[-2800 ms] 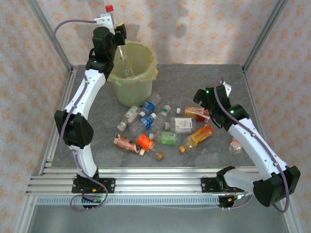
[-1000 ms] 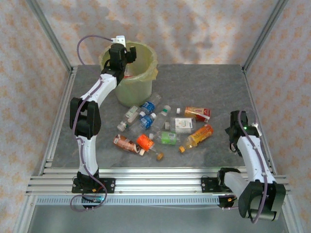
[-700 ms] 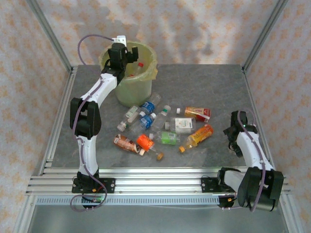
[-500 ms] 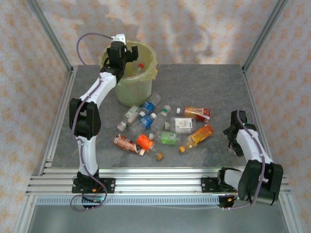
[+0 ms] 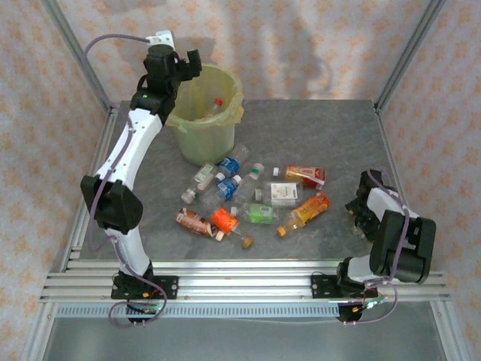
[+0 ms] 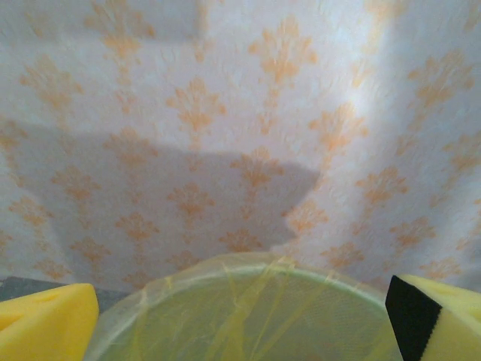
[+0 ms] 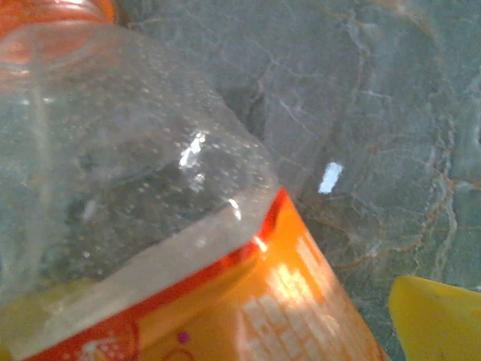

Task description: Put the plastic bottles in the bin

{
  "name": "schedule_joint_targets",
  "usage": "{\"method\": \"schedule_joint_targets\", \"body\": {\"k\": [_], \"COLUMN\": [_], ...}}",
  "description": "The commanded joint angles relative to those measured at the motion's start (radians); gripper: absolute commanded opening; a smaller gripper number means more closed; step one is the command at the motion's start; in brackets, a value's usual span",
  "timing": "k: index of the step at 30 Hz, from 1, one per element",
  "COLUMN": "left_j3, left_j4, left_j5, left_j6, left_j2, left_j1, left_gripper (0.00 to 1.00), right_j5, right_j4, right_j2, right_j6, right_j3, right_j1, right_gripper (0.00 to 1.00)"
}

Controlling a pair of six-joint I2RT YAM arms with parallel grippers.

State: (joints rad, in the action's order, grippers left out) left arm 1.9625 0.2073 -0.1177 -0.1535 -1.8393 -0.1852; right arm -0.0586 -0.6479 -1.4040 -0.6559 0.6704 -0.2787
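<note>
Left jaws stand spread wide and empty at the far left, above the near-left rim of the bin (image 5: 204,113). In the left wrist view their yellow pads (image 6: 45,323) sit at the two lower corners, with the bag-lined rim (image 6: 248,301) between and beyond them. A bottle with a red cap (image 5: 216,105) lies inside the bin.

Right jaws are also released, low over the right side of the grey surface (image 5: 316,135). In the right wrist view a clear bottle with an orange label (image 7: 135,188) lies close in front, left of the yellow pad (image 7: 436,316) at the right, with bare surface between pad and bottle. Whether the other pad touches it cannot be told. The label carries small white marks, too blurred to read.

The other plastic bottles (image 5: 224,219) lie in a loose cluster mid-surface, well apart from both jaws: blue labels (image 5: 229,167) nearest the bin, a green one (image 5: 261,213) and an orange one (image 5: 304,212) nearer the front. None of their writing can be read.
</note>
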Motion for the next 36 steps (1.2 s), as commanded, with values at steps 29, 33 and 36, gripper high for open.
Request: {"method": "schedule_joint_targets", "body": {"k": [29, 33, 36], "left_j3": [-0.101, -0.097, -0.098], "left_j4": [0.255, 0.289, 0.292], "left_j5": [0.107, 0.155, 0.206], "left_j6": [-0.206, -0.245, -0.283], "left_j2": [0.309, 0.313, 0.313], "left_j1": [0.002, 0.001, 0.001], "left_gripper": [1.0, 1.0, 1.0], "right_j5": [0.133, 0.195, 0.26], "right_j4": [0.102, 0.145, 0.186], "right_j2": [0.092, 0.209, 0.284], "right_j6": [0.259, 0.295, 0.326], "right_j3": [0.124, 0.156, 0.188], "right_j1": [0.119, 0.181, 0.223], "right_gripper": [0.35, 0.36, 0.36]}}
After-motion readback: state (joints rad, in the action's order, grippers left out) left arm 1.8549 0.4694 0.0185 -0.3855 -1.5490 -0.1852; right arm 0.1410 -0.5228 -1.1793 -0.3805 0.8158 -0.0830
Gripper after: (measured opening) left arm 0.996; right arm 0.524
